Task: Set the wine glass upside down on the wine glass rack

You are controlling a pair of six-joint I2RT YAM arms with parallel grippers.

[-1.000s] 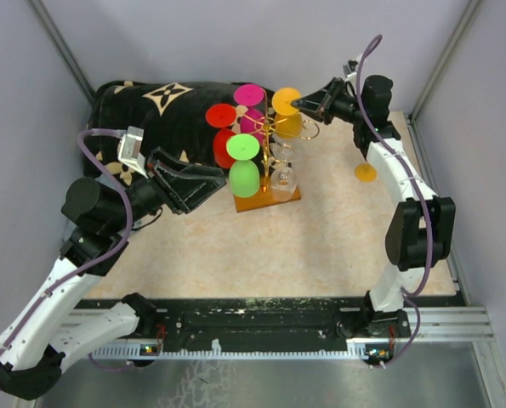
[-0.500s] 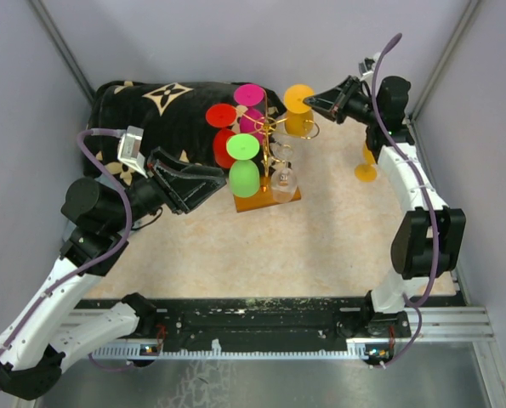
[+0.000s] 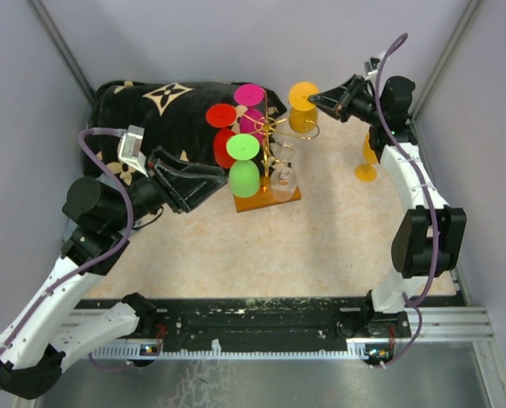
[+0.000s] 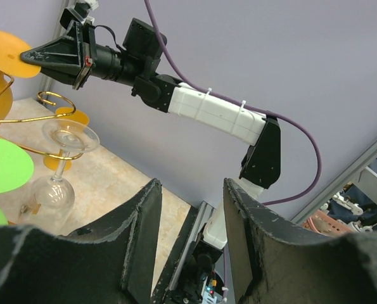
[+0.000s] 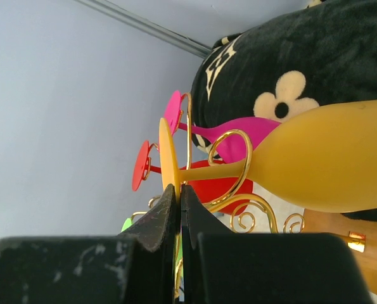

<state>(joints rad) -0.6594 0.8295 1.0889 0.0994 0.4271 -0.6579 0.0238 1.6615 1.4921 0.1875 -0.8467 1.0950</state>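
An orange wine glass (image 3: 302, 109) hangs upside down at the back right of the wine glass rack (image 3: 275, 127), a gold wire tree on an orange-brown wooden base. In the right wrist view its stem passes through a curled gold arm (image 5: 252, 198) and its bowl (image 5: 327, 164) points down. My right gripper (image 3: 314, 98) (image 5: 178, 189) is shut on the rim of the glass's flat foot (image 4: 7, 54). My left gripper (image 3: 214, 183) (image 4: 191, 190) is open and empty, left of the rack.
Red (image 3: 221, 115), pink (image 3: 249, 95), green (image 3: 242, 146) and clear (image 3: 283, 178) glasses hang on the rack. A second orange glass (image 3: 366, 167) stands on the table at the right. A black flower-patterned cushion (image 3: 159, 102) lies behind the rack. Grey walls close in.
My right gripper has moved right and slightly back with the orange glass's foot in it, uncovering more of the second orange glass. The left arm has not moved.
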